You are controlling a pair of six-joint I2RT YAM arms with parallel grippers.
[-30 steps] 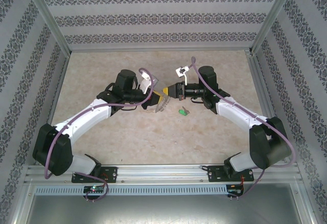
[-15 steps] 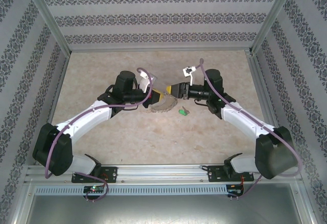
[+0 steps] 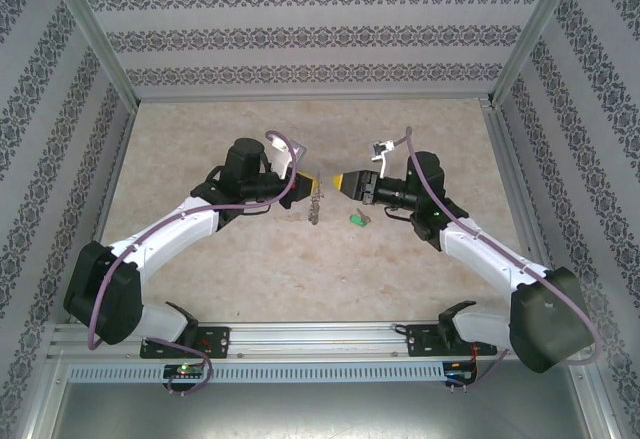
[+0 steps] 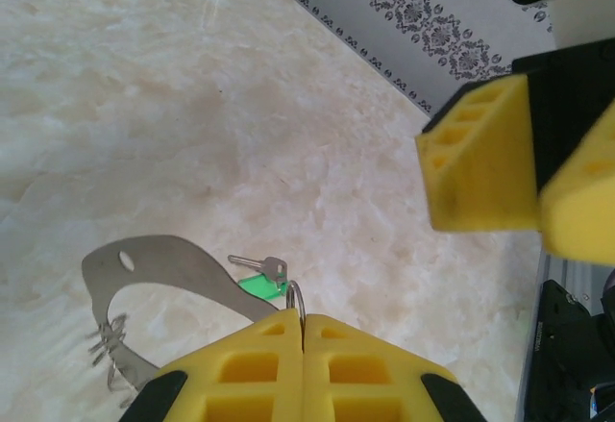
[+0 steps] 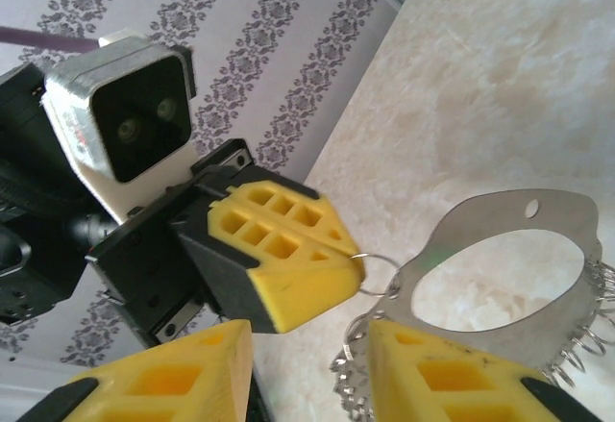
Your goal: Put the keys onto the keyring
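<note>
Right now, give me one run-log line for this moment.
left gripper: shut on keyring | right gripper: open, empty | key: loose on table | key not threaded

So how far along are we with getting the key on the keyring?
Done: left gripper is shut on the keyring, which dangles below it. In hand: right gripper open, empty, facing it. Left: the green key lies on the table, unthreaded.

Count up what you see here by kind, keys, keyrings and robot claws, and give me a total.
Green key: 1
Keyring: 1
Claws: 2 (left claw, right claw)
Total: 4
</note>
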